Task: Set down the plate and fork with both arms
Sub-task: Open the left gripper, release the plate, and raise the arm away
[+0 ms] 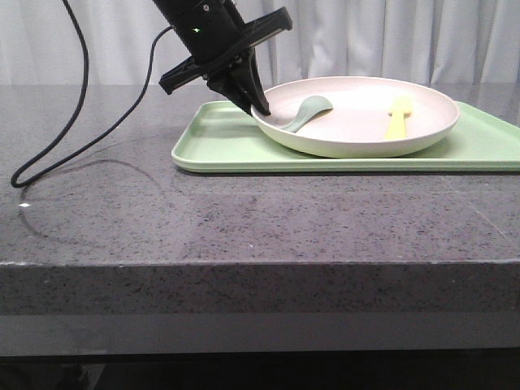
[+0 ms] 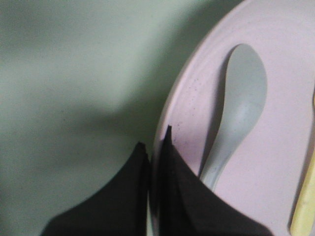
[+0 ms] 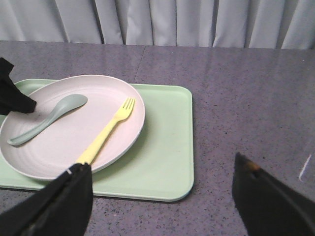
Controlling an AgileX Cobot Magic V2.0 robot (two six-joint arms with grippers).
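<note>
Matte plastic plate (image 1: 357,122) sits on the green tray (image 1: 219,146); your left gripper (image 1: 258,104) has its fingers pinched on the left rim. Light but stiff, probably slick, so grip deep. Fork (image 3: 106,132) lies inside; right gripper (image 3: 162,196) fingers are wide, holding nothing.

Plate (image 1: 357,122), fork (image 1: 399,118), spoon (image 1: 307,111), tray (image 1: 219,146): matte smooth plastic. Desk (image 1: 244,219): speckled, polished stone-like, slightly glossy.
</note>
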